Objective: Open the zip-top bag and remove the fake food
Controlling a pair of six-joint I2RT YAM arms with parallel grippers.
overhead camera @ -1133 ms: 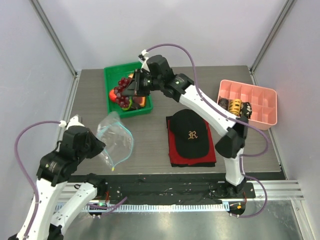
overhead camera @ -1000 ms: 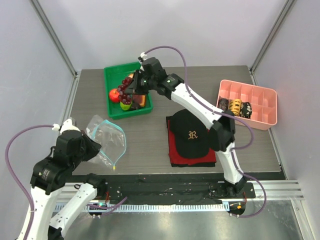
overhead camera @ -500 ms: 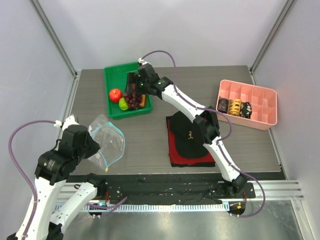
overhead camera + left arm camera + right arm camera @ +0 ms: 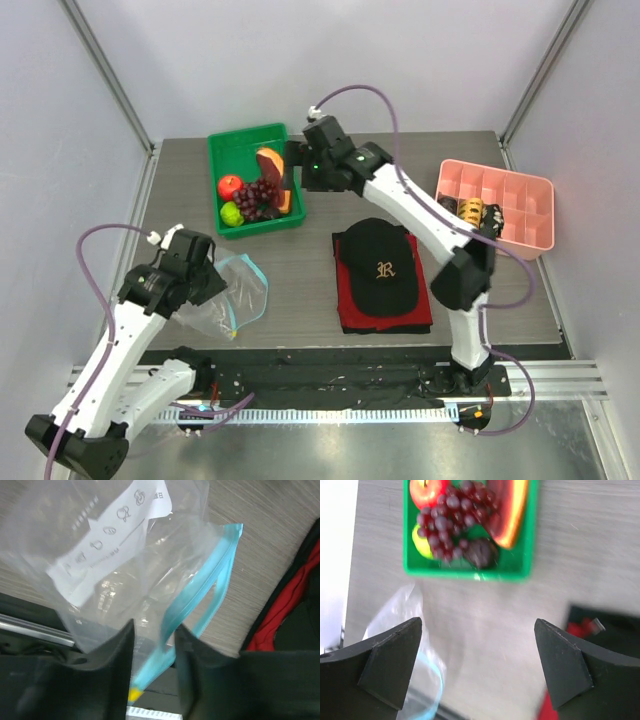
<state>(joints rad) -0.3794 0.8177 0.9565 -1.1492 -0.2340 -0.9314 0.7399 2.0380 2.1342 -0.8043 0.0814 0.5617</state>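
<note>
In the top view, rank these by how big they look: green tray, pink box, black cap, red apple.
1. Green tray and pink box: they look too alike to rank.
2. Black cap.
3. Red apple, by far the smallest.

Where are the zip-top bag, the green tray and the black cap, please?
zip-top bag [image 4: 248, 292]: top external view, on its clear film by the teal strip.
green tray [image 4: 238, 152]: top external view, on its bare floor at the far end.
black cap [image 4: 372, 245]: top external view, on the crown.
</note>
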